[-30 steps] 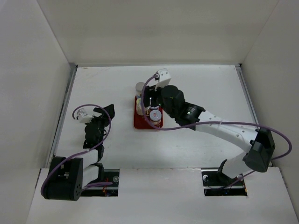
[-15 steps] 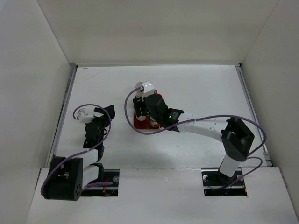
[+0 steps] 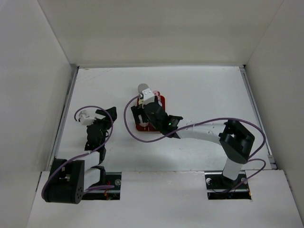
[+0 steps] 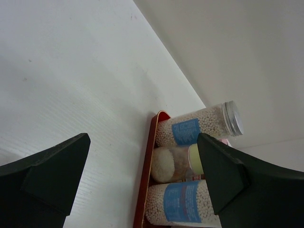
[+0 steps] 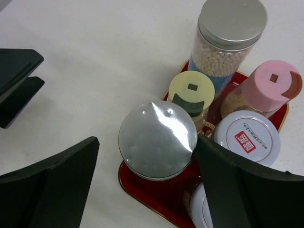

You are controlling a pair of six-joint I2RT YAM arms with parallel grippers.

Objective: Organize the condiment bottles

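Observation:
Several condiment bottles stand packed in a red tray. In the right wrist view my right gripper is open and straddles a silver-lidded bottle at the tray's corner. Its right finger sits against the lid's edge and its left finger stands well apart. Behind it are a yellow-green-lidded bottle, a taller silver-lidded bottle, a pink-lidded one and a white-lidded one. My left gripper is open and empty, facing the tray's side from a distance.
White walls box in the table on three sides. From above, the tray lies mid-table with my right gripper over its left part. My left gripper rests to its left, and its dark fingers show in the right wrist view.
My right arm has swung left and dropped lower over the tray's left side, and its jaws have spread apart. The left arm has not moved.

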